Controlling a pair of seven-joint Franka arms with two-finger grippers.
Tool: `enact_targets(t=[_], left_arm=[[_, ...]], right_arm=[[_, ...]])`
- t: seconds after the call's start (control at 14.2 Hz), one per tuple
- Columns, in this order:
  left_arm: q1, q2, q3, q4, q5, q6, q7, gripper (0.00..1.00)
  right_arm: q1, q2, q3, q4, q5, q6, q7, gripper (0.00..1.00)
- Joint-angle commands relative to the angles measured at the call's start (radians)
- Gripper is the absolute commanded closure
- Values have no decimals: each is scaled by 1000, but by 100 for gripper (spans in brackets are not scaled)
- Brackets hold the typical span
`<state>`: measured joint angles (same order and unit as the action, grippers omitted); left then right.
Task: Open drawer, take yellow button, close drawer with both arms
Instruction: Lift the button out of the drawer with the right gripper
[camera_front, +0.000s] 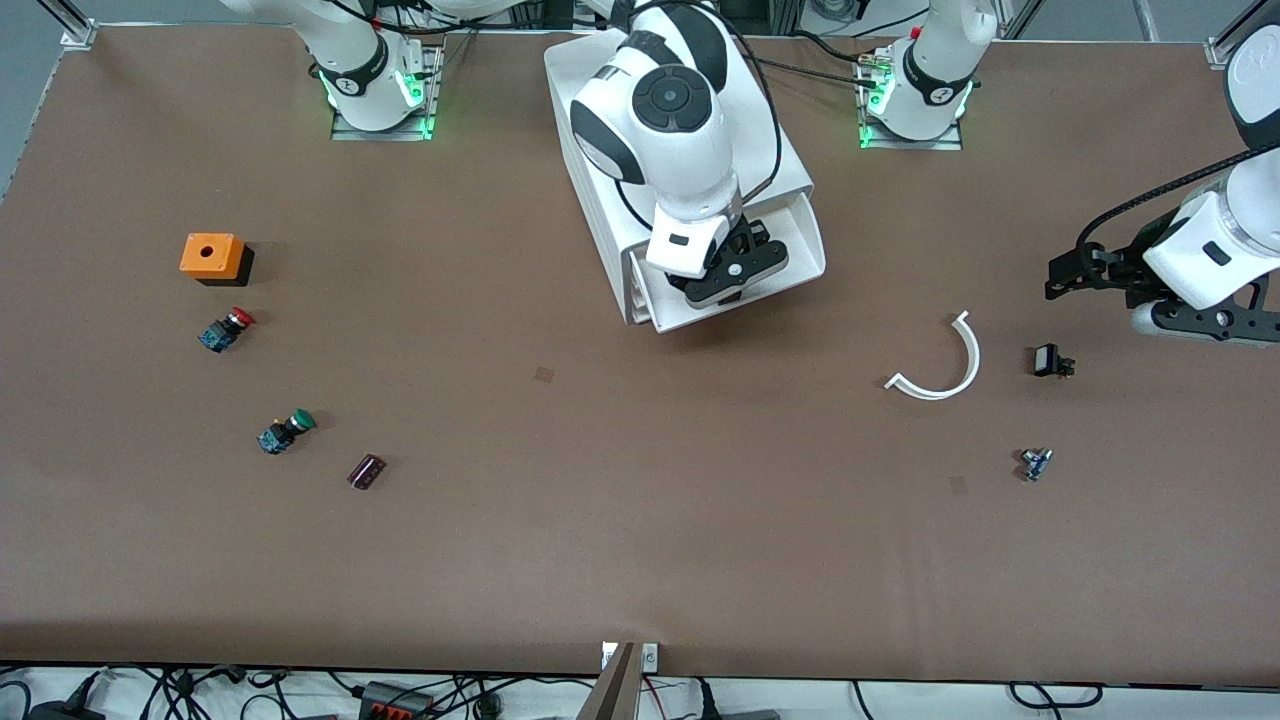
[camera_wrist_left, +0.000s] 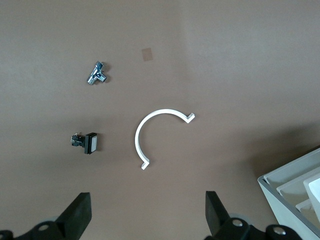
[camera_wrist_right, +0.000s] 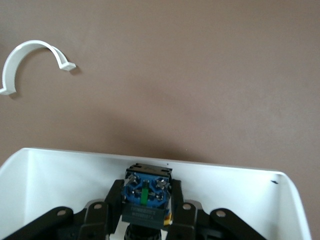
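The big white cabinet (camera_front: 590, 180) stands between the arms' bases, and its top drawer (camera_front: 806, 240) is pulled out toward the front camera. My right gripper (camera_front: 725, 285) reaches down into that drawer (camera_wrist_right: 225, 175). It is shut on the button (camera_wrist_right: 146, 197). The button's black-and-blue body sits between the fingers, and a sliver of its orange-yellow cap shows beneath. In the front view my hand hides the button. The left arm waits with its gripper (camera_front: 1210, 322) open over the table at its own end, its fingers (camera_wrist_left: 80, 212) wide apart and holding nothing.
Toward the right arm's end lie an orange box (camera_front: 212, 257), a red-capped button (camera_front: 226, 330), a green-capped button (camera_front: 285, 432) and a small dark cylinder (camera_front: 366, 471). Toward the left arm's end lie a white curved strip (camera_front: 945, 375), a black connector (camera_front: 1050, 360) and a metal fitting (camera_front: 1036, 463).
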<state>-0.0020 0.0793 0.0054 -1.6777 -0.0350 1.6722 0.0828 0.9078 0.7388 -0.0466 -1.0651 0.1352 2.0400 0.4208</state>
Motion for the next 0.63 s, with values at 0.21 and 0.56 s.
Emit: enact_targets(t=[0.21,0.56], left_arm=[[-3,-3,-25,3,-73,-11,-142,0],[-105,114,-56,10,-134,121,-345,0]], right_arm=[[-180,-50,-9,106,-2,-271,-5,100],[-416,-53,-12,35,-17,-372,-201,100]])
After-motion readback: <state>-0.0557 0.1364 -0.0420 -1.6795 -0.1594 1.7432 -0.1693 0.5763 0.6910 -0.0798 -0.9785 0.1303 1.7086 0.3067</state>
